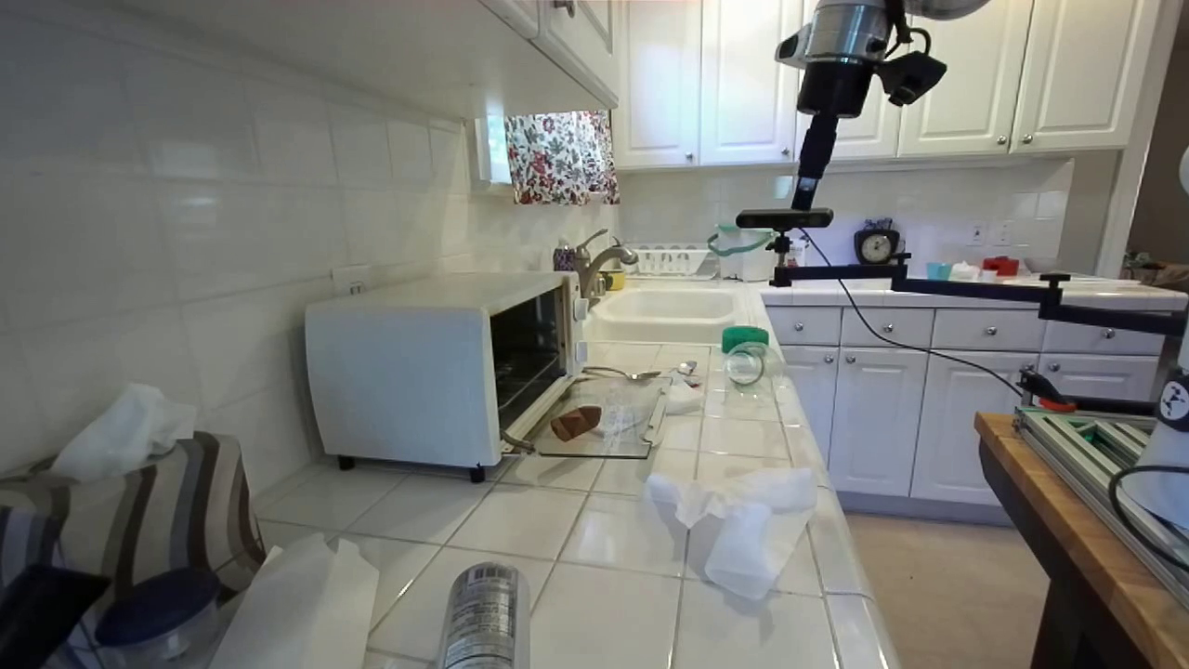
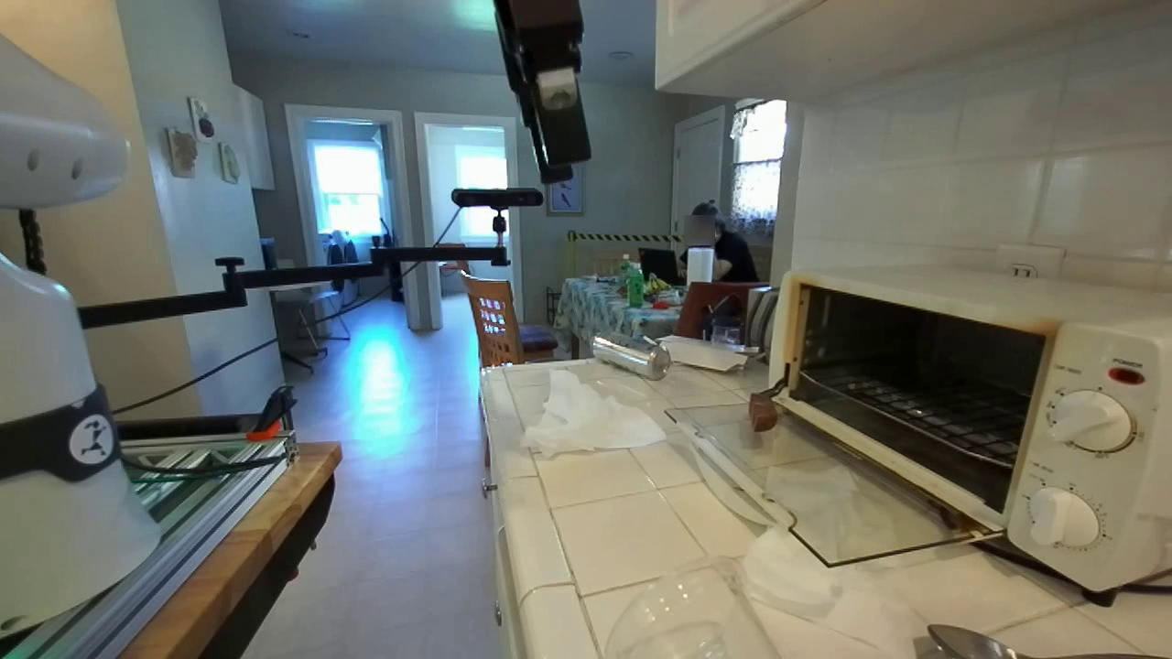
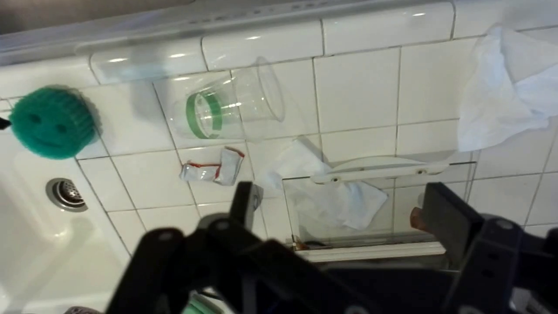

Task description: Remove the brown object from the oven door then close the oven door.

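Your pincer (image 3: 340, 198) is spread and empty; the brown lump (image 1: 576, 424) lies on the lowered oven door (image 1: 624, 423), so both steps remain.

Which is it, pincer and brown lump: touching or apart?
Apart. In an exterior view, the pincer hangs high up; the brown lump lies well below, on the open oven door.
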Controlling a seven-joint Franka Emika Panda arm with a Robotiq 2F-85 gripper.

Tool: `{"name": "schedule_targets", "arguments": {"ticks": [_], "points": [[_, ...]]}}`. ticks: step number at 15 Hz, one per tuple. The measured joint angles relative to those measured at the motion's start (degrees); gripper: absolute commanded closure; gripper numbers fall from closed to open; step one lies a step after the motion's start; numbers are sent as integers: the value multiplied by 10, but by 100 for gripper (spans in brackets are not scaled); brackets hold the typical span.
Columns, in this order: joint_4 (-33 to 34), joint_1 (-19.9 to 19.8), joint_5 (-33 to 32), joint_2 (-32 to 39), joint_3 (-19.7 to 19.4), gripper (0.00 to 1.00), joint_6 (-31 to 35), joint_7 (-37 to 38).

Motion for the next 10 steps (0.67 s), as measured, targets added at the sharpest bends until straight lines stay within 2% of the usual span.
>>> {"name": "schedule_targets", "arguments": {"ticks": [7,10], "points": [[-6,-2,0,11,0,0,27,0],[-5,-1,1,30,-9,0,96,-6]]}}
